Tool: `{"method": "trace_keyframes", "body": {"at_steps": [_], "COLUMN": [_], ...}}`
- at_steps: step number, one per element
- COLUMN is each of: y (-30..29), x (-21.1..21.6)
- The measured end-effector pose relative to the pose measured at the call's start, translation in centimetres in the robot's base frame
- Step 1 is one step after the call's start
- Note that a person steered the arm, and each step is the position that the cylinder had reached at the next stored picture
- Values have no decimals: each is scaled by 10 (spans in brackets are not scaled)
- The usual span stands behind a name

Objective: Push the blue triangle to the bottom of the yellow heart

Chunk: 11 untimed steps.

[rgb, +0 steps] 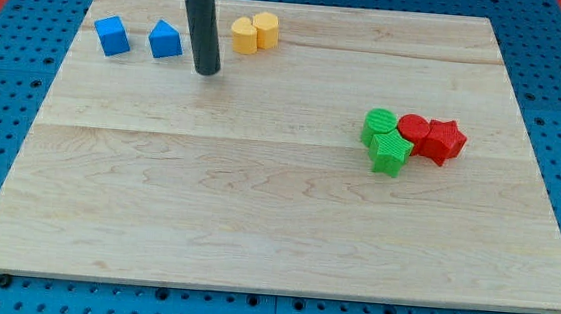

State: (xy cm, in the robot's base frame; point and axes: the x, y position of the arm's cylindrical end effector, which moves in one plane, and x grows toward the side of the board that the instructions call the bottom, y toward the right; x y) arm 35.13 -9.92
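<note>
The blue triangle [165, 40] lies near the board's top left. A blue cube [111, 35] sits just to its left. Two yellow blocks touch each other at the top: a pentagon-like one [243, 35] and, on its left, the yellow heart [265, 29]. My tip [207, 72] rests on the board just right of and slightly below the blue triangle, and below-left of the yellow blocks. It touches no block.
At the view's right, a green round block [378, 125] and a green star [389, 152] sit against a red round block [414, 130] and a red star [445, 142]. The wooden board [255, 225] lies on a blue pegboard.
</note>
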Motion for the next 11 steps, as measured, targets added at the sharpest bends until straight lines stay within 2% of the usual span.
{"method": "trace_keyframes", "body": {"at_steps": [1, 2, 3, 5, 7, 9, 10, 11], "y": [-39, -115, -176, -166, -159, -130, -101, -34], "x": [33, 43, 29, -26, -31, -61, -63, -64]}}
